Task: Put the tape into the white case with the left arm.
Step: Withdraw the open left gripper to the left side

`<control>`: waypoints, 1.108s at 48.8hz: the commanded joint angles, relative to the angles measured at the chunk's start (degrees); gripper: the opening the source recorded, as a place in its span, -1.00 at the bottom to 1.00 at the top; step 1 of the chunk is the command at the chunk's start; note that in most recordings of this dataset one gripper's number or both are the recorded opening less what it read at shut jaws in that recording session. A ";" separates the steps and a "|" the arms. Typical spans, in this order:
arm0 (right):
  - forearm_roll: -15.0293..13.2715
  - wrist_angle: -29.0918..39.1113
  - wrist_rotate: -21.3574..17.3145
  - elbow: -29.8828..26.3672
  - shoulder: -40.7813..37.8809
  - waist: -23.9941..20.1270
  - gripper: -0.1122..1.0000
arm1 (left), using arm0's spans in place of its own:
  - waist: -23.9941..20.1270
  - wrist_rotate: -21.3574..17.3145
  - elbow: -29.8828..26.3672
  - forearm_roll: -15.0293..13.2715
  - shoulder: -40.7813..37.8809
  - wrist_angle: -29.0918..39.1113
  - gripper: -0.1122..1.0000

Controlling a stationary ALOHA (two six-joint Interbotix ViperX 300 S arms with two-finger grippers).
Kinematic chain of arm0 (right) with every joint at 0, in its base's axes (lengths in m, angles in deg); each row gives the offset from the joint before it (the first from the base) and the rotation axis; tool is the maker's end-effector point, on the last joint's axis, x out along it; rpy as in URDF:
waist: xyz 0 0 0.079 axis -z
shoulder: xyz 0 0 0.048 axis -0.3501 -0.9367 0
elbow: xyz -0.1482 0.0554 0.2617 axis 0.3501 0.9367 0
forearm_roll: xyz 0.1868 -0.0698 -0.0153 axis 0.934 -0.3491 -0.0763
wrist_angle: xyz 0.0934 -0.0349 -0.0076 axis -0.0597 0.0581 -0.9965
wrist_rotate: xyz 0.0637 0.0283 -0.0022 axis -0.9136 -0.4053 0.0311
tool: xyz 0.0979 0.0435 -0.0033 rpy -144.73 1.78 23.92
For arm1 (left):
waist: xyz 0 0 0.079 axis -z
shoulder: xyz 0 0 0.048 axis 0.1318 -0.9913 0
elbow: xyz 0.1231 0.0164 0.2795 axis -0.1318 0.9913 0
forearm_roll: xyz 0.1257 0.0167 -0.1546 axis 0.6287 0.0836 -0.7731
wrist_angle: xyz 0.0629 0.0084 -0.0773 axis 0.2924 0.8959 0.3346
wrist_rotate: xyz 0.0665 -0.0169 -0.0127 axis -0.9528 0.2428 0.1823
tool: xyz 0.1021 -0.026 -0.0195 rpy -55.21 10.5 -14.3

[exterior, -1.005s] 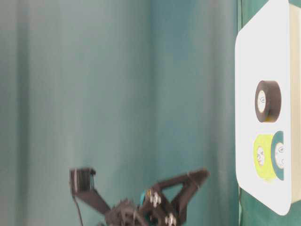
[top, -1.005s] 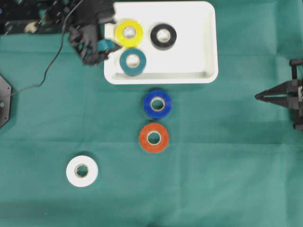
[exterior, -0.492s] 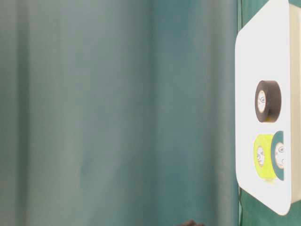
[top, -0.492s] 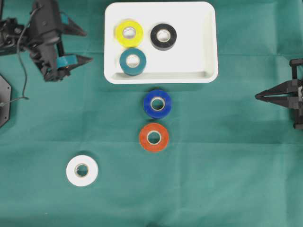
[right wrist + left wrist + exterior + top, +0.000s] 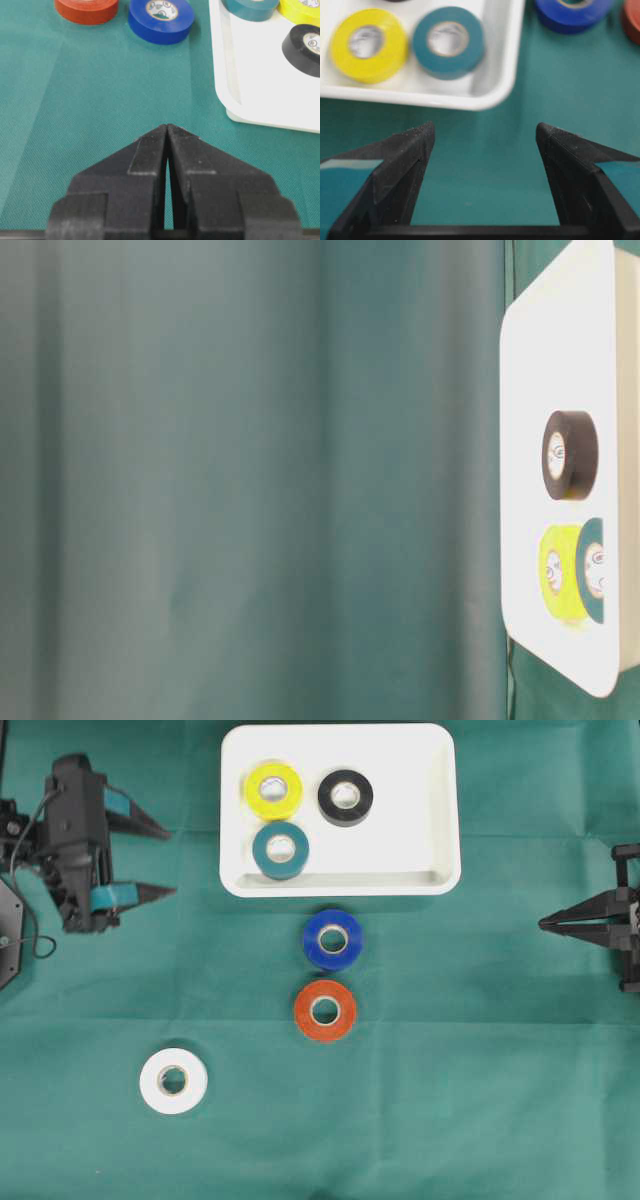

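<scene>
Nearest the bottom edge of the overhead view, well below and left of the white case [image 5: 448, 810], lies a white tape [image 5: 173, 1081]. Closer to the case sit an orange tape [image 5: 325, 1011] and then a blue tape [image 5: 333, 940] just below its rim. Inside the case rest teal [image 5: 280, 850], yellow [image 5: 272, 790] and black [image 5: 345, 797] tapes. Left of the case, the left hand [image 5: 160, 863] stands wide and holds nothing; far right of it, the right hand [image 5: 545, 924] is pinched closed.

Bright, even light with faint shadows; both wrist-view foregrounds are blurred.
</scene>
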 commanded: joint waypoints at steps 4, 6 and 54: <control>0.00 -0.62 -0.09 -0.62 -0.26 0.09 -0.97 | 3.43 -0.09 0.62 -0.18 2.64 2.29 0.65; 0.00 -0.62 -0.09 -0.62 -0.26 0.09 -0.97 | 4.22 -0.09 1.14 -0.18 3.60 3.08 0.64; 0.00 -0.62 -0.09 -0.62 -0.26 0.09 -0.97 | 8.79 4.83 7.82 -0.18 15.03 7.91 0.61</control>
